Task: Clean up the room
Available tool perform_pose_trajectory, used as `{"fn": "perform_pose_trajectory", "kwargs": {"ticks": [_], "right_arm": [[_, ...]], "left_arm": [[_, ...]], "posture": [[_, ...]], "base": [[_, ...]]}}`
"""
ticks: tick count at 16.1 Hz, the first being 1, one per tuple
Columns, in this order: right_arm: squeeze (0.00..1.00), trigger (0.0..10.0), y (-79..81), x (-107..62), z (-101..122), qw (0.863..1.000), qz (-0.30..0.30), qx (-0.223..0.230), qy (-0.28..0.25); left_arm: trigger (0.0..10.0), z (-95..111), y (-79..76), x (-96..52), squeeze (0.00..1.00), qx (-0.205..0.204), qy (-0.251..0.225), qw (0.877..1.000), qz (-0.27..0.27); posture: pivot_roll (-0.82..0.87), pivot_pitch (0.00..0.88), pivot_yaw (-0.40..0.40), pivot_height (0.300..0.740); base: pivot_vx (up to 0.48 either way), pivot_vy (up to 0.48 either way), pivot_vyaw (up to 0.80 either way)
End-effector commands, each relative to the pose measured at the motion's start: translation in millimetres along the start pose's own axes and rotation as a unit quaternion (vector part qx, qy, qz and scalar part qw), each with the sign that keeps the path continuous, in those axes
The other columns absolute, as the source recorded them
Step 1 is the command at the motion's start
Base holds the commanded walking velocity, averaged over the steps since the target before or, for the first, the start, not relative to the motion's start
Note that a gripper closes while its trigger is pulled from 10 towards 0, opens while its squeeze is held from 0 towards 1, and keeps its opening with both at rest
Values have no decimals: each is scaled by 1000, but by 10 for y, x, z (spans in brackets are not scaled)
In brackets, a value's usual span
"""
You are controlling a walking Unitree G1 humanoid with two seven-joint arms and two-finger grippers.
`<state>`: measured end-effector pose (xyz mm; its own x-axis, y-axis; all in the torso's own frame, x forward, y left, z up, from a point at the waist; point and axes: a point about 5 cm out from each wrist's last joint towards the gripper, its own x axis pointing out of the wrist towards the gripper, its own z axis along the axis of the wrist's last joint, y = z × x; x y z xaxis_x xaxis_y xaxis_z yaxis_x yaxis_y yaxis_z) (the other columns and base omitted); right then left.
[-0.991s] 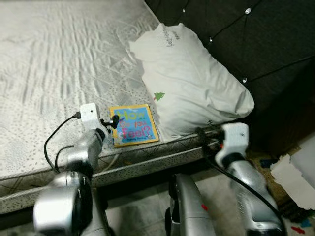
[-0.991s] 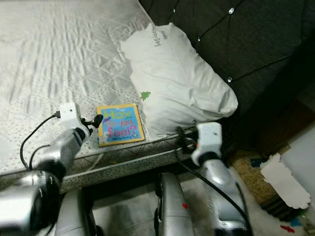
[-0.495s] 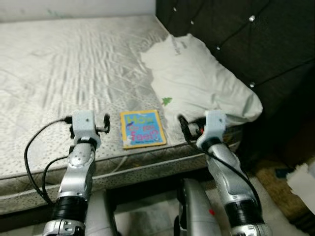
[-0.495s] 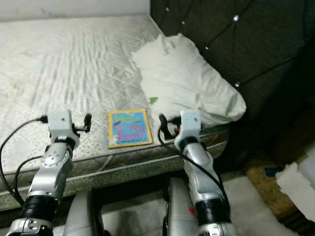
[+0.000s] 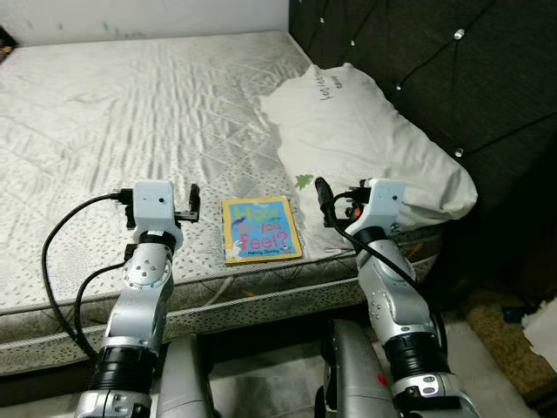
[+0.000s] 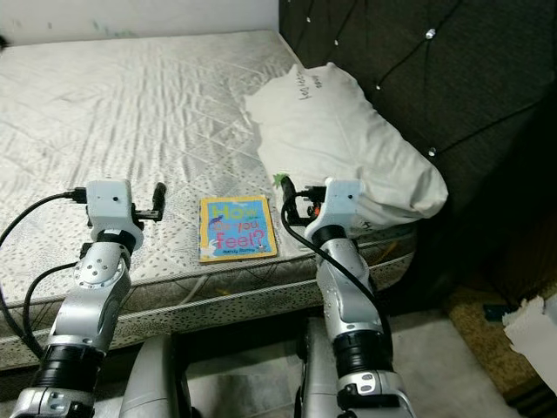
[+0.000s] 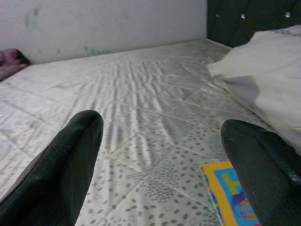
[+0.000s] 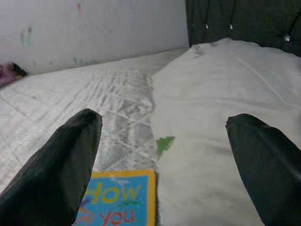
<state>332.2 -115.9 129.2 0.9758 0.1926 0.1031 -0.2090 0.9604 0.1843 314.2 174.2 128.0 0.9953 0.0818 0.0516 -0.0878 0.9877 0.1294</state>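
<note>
Both arms were raised over the mattress (image 5: 104, 113) edge. Left gripper (image 5: 193, 201) at 9 o'clock of the book (image 5: 259, 228), fingers spread, empty. Right gripper (image 5: 323, 202) at 3 o'clock, likewise spread. Pillow (image 5: 365, 144) lay beyond, at 1 o'clock.

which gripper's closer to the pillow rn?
Right. The right gripper hovers at the pillow's near edge; the left gripper hovers over the mattress, left of the book.

Bare quilted mattress (image 5: 130, 113) against dark tufted headboard (image 5: 452, 78), white wall (image 7: 103, 23)
</note>
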Motion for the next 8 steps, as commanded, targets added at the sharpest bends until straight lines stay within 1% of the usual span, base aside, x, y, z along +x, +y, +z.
{"fn": "perform_pose_trajectory", "kwargs": {"ticks": [1,3,4,6,7,8], "right_arm": [[0,10000,-9,-6,3,1000,-3,9,-5],[0,10000,-20,-56,-59,1000,-5,13,1],[0,10000,-23,-98,-72,1000,-7,11,1],[0,10000,-41,-133,-97,1000,-17,11,3],[0,10000,-32,-163,-130,1000,-21,12,7],[0,10000,-23,-181,-145,1000,-21,12,9]], "left_arm": [[10000,41,5,-4,0,5,-8,1000,2],[10000,-38,47,-37,0,10,4,1000,-7],[10000,-70,42,-57,0,5,10,1000,-6],[10000,-89,1,-59,0,3,13,1000,-9],[10000,-98,-49,-69,0,-7,12,1000,-22],[10000,-105,-67,-82,0,-11,12,999,-30]], "posture": [[39,0,42,576],[26,0,47,595],[13,0,56,605],[12,0,57,624],[7,0,57,634],[5,0,56,639]], "base": [[0,0,0],[0,0,0],[0,0,0],[0,0,0],[0,0,0],[0,0,0]]}}
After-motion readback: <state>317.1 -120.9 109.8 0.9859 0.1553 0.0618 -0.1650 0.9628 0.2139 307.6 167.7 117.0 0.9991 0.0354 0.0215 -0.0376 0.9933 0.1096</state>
